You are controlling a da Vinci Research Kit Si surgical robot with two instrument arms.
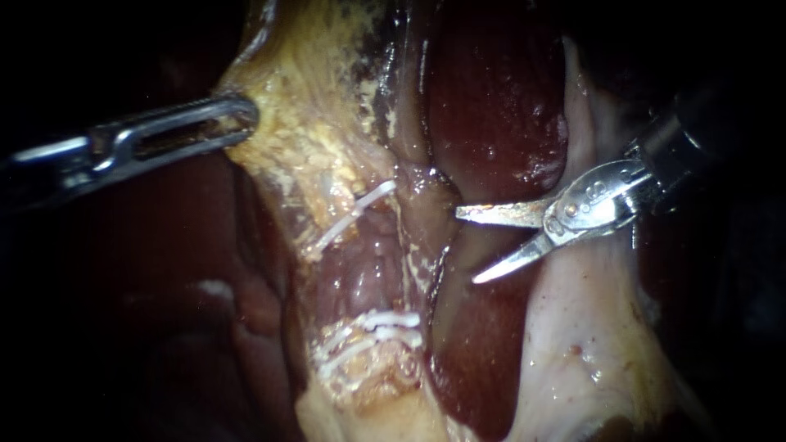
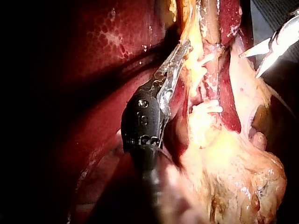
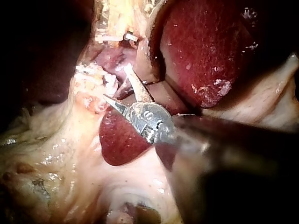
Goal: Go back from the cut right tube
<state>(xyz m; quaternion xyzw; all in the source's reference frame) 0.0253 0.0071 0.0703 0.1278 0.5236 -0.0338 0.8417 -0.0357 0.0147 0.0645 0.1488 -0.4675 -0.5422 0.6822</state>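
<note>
My field rests on a dark red, glossy liver (image 1: 491, 106)
From my console I see a pale yellow, fatty strip of tissue (image 1: 311, 123) lying lengthwise on it, and a whitish, smooth fold of membrane (image 1: 581, 327) draped over it just beside.

Right instrument (image 3: 115, 81): hand agape, empty, near clips (image 3: 85, 70); liver (image 3: 201, 51) beside.

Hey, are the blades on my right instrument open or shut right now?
Open. The right instrument has its two blades spread in a V, with a clear gap between the tips and nothing gripped between them.
</note>
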